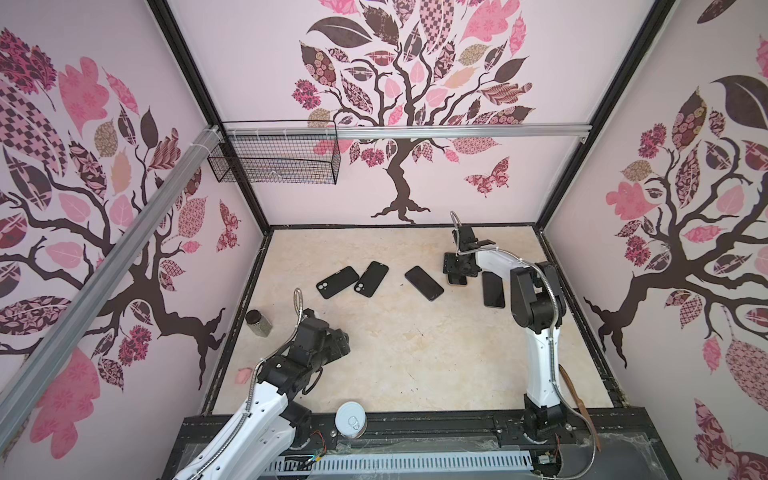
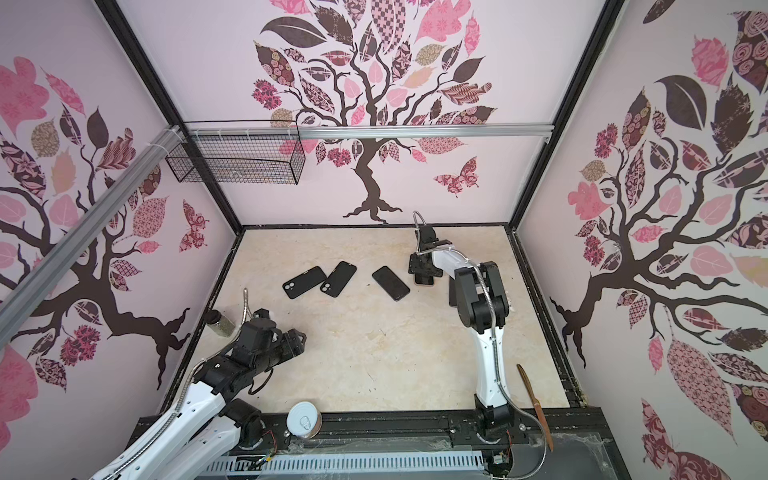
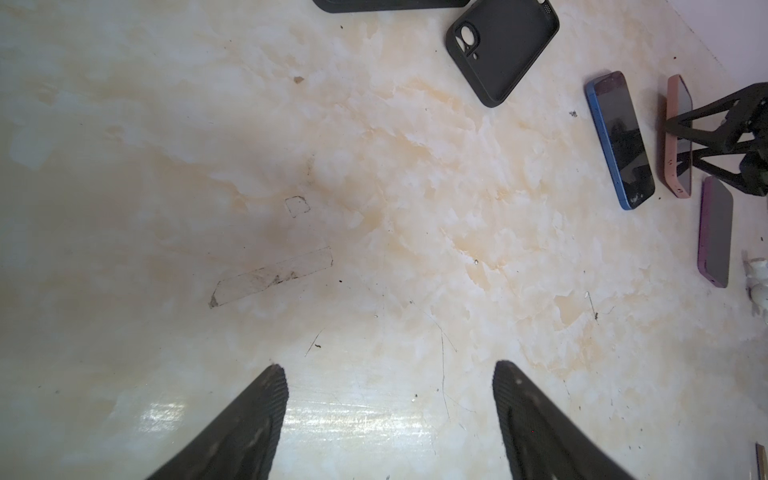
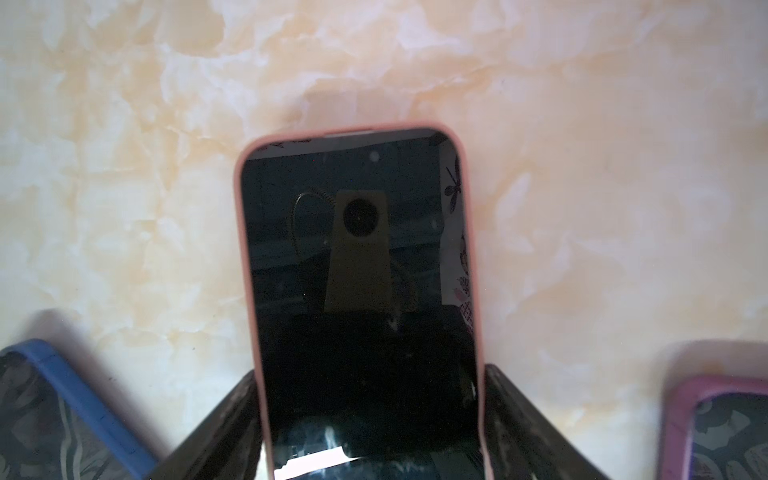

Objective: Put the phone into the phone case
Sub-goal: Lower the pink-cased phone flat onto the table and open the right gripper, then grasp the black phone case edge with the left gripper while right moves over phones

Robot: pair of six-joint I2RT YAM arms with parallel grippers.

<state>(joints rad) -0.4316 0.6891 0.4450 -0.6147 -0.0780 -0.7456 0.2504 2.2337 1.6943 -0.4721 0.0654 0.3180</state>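
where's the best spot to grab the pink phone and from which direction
Pinch the pink phone across its two long edges, coming straight down from above. It lies flat, screen up, so only the thin sides give opposing surfaces, and its width fits between the fingers. The right hand straddles it this way, fingers against both edges.

The left arm is folded low near its base; the left gripper point(image 3: 390, 370) hangs with jaws wide apart, holding nothing. The right arm reaches far forward, wrist bent down. The right gripper point(image 1: 457, 277) clamps the pink phone point(image 4: 353, 249) by its long sides.
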